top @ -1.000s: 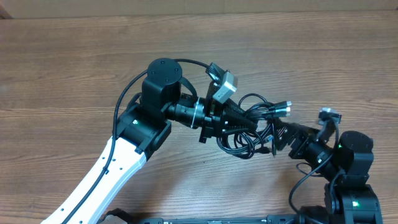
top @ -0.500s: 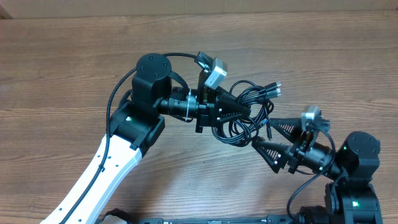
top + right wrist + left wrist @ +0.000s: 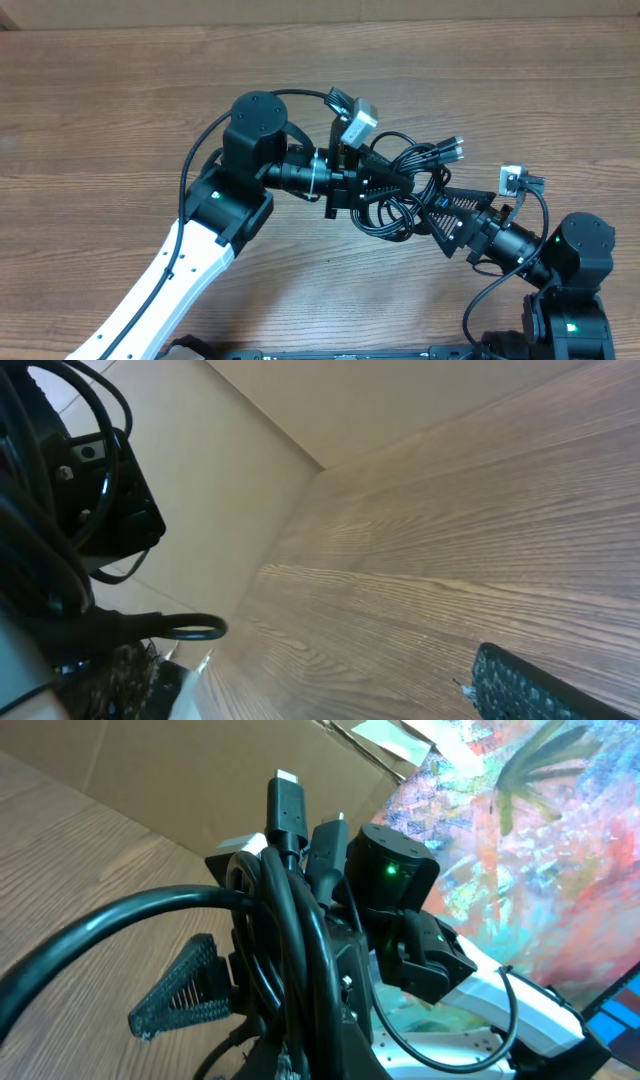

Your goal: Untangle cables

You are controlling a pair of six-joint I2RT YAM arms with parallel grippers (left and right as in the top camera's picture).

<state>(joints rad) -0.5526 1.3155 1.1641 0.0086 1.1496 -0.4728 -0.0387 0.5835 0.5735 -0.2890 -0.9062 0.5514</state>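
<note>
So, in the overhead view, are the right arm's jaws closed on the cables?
No, the right jaws stand wide open at the cables; only the left jaws clamp them.

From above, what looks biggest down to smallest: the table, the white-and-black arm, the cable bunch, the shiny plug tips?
Largest to smallest:
1. table
2. left arm
3. cables
4. plug tips
The arm rises nearer the camera, which may make it look bigger, but the order is clear.
</note>
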